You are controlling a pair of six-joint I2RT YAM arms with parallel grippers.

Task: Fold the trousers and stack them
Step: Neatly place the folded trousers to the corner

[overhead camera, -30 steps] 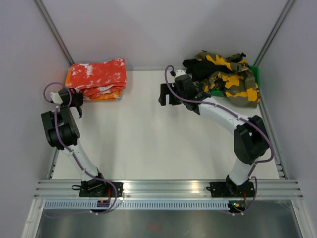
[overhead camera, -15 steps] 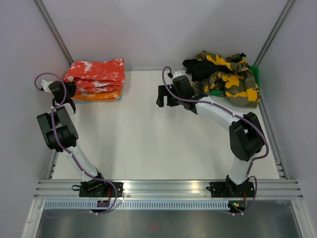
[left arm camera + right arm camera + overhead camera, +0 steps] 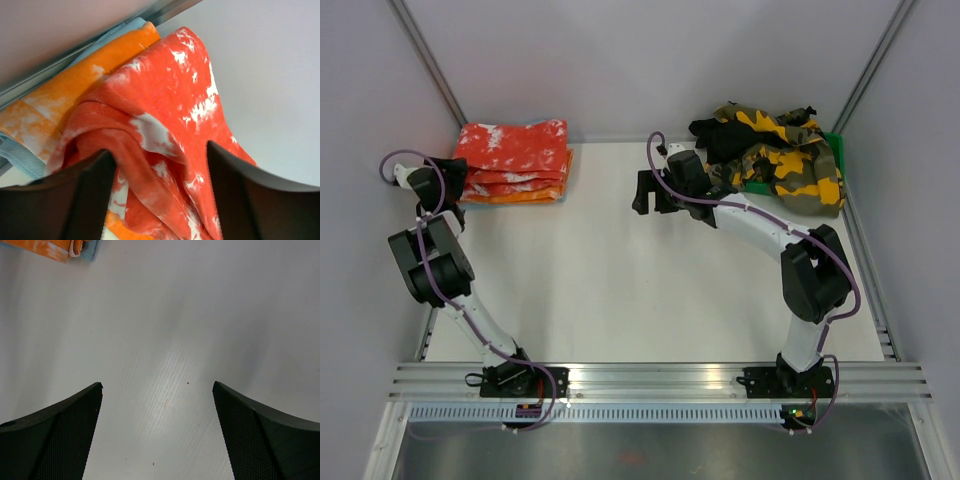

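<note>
The red trousers (image 3: 515, 150) with white splotches lie folded on top of a stack at the back left, over an orange-and-white pair (image 3: 520, 195). My left gripper (image 3: 455, 180) sits at the stack's left end. In the left wrist view its jaws stand wide apart, and a loose bunch of the red trousers (image 3: 170, 100) lies between them without being pinched; left gripper (image 3: 157, 195). The orange pair (image 3: 75, 95) shows underneath. My right gripper (image 3: 645, 192) hovers open over bare table near the back middle, nothing between its fingers; right gripper (image 3: 157, 430).
A heap of yellow-green camouflage and black trousers (image 3: 780, 155) fills a green bin (image 3: 835, 145) at the back right. A light blue cloth (image 3: 20, 155) lies at the stack's bottom. Grey walls close in the left, back and right sides.
My left gripper has drawn back to the left along the stack's end and its jaws have opened off the red cloth. The stack's top has straightened. The right arm edged slightly left.
</note>
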